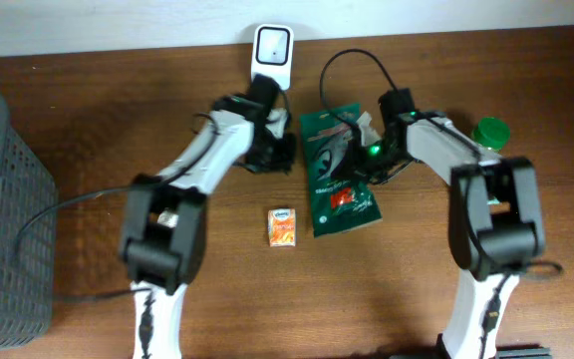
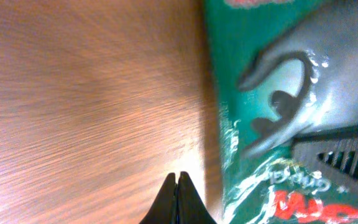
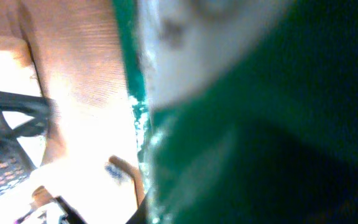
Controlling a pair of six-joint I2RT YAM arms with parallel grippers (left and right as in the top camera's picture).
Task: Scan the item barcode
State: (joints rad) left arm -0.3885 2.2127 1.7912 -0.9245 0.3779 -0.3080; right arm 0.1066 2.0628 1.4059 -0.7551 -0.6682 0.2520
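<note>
Judging from how things lie, we are at the pick-up stage and the scan itself is not yet done. Our right gripper [image 1: 369, 152] is closed at the right-hand edge of the glossy green foil packet with red and white print [image 1: 339, 189]. The packet lies flat on the brown wooden table [image 1: 88, 110] between the two arms. In the right wrist view the green foil fills about the right-hand two thirds of the frame, right up against the camera. From that we take it that the jaws have pinched the packet's edge, though the fingertips themselves are lost in blur. Our left gripper [image 2: 179, 198] is fully closed with nothing in it, its tips pressed together over bare wood just beside the packet's left edge. The white rectangular barcode scanner with a dark window [image 1: 272, 50] stands at the far edge of the table, close to the left arm's wrist and apart from the packet. What is left, as we see it, is to lift the packet, find the barcode, which no view shows, and bring that face to the scanner. A small orange carton [image 1: 283, 227] lies near the packet's lower left corner, untouched.
</note>
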